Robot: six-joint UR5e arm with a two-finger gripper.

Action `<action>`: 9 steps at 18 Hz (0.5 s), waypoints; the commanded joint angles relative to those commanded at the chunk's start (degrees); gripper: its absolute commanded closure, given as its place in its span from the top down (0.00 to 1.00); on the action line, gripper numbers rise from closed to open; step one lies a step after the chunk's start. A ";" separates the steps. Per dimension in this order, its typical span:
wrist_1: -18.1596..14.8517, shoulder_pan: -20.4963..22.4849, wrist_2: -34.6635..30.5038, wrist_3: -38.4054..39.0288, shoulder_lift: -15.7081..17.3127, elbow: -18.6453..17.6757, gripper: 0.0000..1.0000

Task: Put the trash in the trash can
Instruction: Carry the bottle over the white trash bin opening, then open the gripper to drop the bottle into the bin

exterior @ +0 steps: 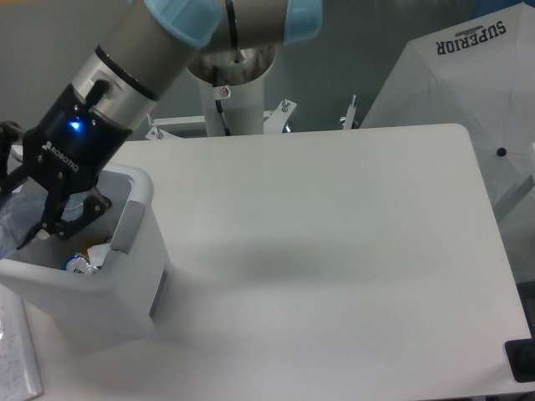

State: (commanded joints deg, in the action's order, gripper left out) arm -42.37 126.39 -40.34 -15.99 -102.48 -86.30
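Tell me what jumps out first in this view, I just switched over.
The arm's gripper at far left, blue light glowing, hangs over the open trash can at the table's left edge. A clear, bluish bottle sits between its jaws at the frame edge, and small scraps lie inside the can.

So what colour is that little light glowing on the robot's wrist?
Blue: the light glows on the black wrist just above the claw, camera view.
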 joint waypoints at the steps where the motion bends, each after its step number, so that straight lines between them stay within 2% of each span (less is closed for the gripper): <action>1: 0.00 0.00 -0.17 -1.05 0.35 -0.61 0.82; 3: 0.09 0.09 -0.26 -2.20 1.05 -2.11 1.00; 6: 0.09 0.61 -0.26 -4.57 1.84 -4.92 1.00; 9: 0.09 2.89 -0.26 -6.94 2.02 -5.81 1.00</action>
State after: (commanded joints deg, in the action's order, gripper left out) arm -42.28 129.27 -40.61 -22.93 -100.46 -92.11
